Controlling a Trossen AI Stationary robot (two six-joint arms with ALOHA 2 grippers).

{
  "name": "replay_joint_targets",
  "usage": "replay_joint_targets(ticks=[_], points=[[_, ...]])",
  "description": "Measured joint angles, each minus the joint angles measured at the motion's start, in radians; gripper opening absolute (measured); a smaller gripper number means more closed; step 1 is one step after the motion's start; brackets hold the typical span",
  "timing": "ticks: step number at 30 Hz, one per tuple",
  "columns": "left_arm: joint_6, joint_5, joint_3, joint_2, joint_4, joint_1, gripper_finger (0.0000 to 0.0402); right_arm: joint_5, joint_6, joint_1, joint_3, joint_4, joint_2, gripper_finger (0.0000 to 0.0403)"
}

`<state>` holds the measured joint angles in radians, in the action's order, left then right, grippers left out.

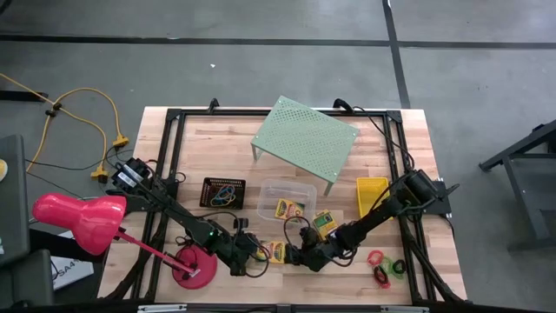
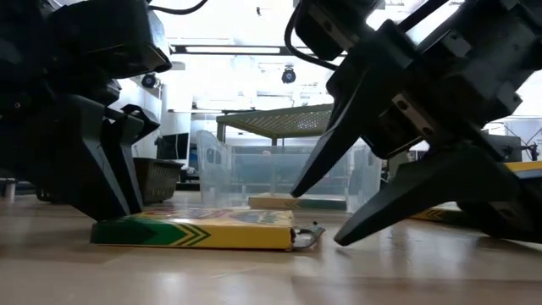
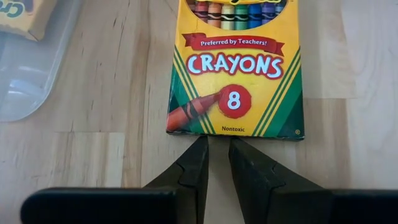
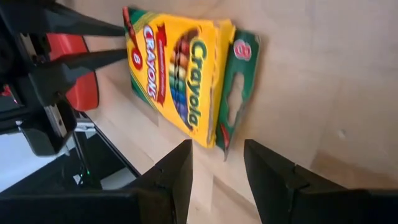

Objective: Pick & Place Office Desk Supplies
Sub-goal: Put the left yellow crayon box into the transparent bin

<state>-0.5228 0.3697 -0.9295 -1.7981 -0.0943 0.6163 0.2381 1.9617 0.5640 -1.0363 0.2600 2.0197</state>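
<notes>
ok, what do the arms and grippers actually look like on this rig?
Both arms are dark, jointed links with black cables looped along them. The left gripper and right gripper each have two matte black, wedge-shaped fingers tapering to narrow tips. White markings visible near the left arm's base; a small green light shows on the left arm.

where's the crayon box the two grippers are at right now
In the high view the crayon box lies flat near the table's front edge, between the left gripper and the right gripper, in front of the clear tub.
</notes>
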Motion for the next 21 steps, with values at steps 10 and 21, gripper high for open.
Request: replay_joint_targets(ticks=[10, 21], points=[[0.018, -0.013, 0.000, -0.002, 0.052, 0.000, 0.0063, 0.014, 0.008, 0.006, 0.000, 0.000, 0.000, 0.0133], [0.038, -0.023, -0.003, -0.055, 0.123, -0.005, 0.0063, -0.003, 0.038, 0.027, -0.001, -0.010, -0.001, 0.0133]])
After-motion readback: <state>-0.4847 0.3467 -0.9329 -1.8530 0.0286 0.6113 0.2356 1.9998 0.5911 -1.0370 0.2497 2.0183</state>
